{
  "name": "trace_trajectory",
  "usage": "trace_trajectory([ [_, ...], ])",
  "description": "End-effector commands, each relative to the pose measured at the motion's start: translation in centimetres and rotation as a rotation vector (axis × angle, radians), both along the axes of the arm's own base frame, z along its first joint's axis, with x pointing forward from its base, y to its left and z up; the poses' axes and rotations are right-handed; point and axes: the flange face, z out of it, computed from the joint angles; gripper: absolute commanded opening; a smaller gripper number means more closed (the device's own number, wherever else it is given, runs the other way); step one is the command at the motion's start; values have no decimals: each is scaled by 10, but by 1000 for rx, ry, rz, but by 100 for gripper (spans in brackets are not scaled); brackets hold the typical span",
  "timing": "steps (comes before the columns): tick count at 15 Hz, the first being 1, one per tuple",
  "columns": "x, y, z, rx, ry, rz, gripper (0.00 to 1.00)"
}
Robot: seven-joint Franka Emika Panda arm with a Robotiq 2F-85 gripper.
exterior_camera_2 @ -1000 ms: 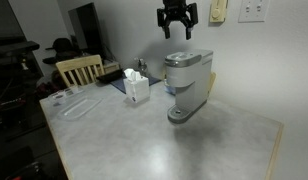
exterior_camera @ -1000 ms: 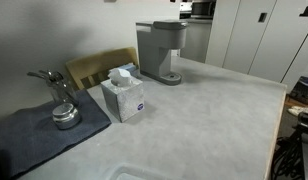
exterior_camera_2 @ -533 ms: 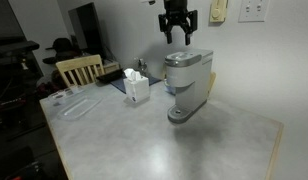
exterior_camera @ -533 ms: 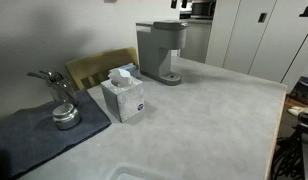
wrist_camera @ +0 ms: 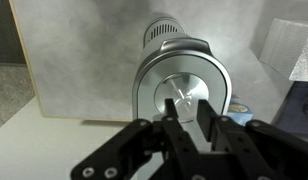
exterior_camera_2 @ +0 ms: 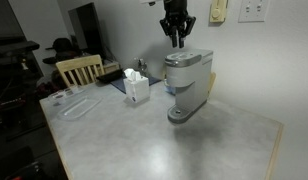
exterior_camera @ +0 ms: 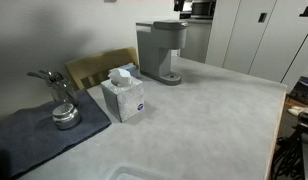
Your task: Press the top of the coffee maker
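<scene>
Since half a second earlier, the gripper (exterior_camera_2: 177,42) had drawn its fingers partly together and sunk a little toward the coffee maker (exterior_camera_2: 187,82). Nothing on the table (exterior_camera_2: 144,140) had shifted.

In an exterior view, a glass of cutlery and a small round metal tin stood at the far left on a dark mat (exterior_camera: 24,138). A wooden chair (exterior_camera: 99,68) sat behind the table edge. To its right was the tissue box (exterior_camera: 124,97), with a tissue sticking out of its top. The coffee maker (exterior_camera: 161,48) stood well apart from the box, at the back of the table (exterior_camera: 204,115), upright on its round base. Pale cabinets (exterior_camera: 254,35) filled the right.

In an exterior view, the chair (exterior_camera_2: 79,68) was at the left, with a clear tray (exterior_camera_2: 74,106) on the table before it. Next came the tissue box (exterior_camera_2: 137,88), then the coffee maker near the far edge. The gripper pointed straight down over the coffee maker's top, its tips just above the top. They did not touch it.

In the wrist view, the coffee maker (wrist_camera: 169,62) lay directly below, its round silver top in the middle. The gripper (wrist_camera: 189,104) was centred over that top, with its jaws only partly closed and holding nothing.
</scene>
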Motion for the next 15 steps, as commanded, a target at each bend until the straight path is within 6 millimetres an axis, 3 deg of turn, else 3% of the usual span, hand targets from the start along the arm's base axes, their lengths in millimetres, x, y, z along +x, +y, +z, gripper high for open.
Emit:
trace_trajectory([
  [1, 4, 0, -6, 13, 19, 3, 0],
  [15, 7, 1, -18, 4, 35, 10, 0],
])
